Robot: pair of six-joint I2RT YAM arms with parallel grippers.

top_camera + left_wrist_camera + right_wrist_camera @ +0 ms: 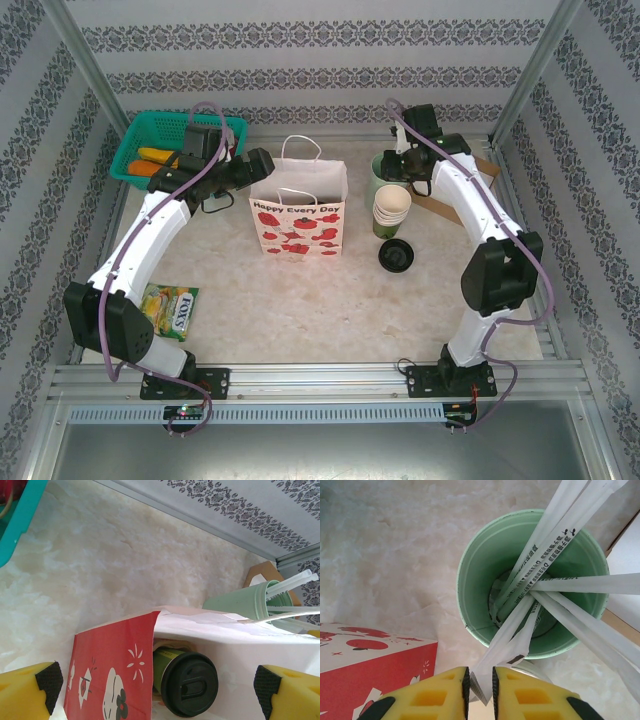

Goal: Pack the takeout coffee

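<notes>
The takeout coffee (186,680), dark green with a black lid, sits inside the white-and-red paper bag (107,670), seen through the bag's open top. My left gripper (157,682) hovers over that opening, open, with one yellow finger on each side and nothing between them. In the top view the left gripper (256,162) is at the upper left corner of the bag (298,215). My right gripper (480,685) is closing on a white paper-wrapped utensil (507,640) that sticks out of the pale mint cup (530,580). The right gripper (398,168) is above the mint cup (380,170).
A stack of lidless cream-and-green cups (392,208) stands right of the bag, with a loose black lid (396,255) in front of it. A teal basket (170,145) holding food is at the back left. A green snack packet (168,308) lies front left. Brown cardboard (482,172) lies back right.
</notes>
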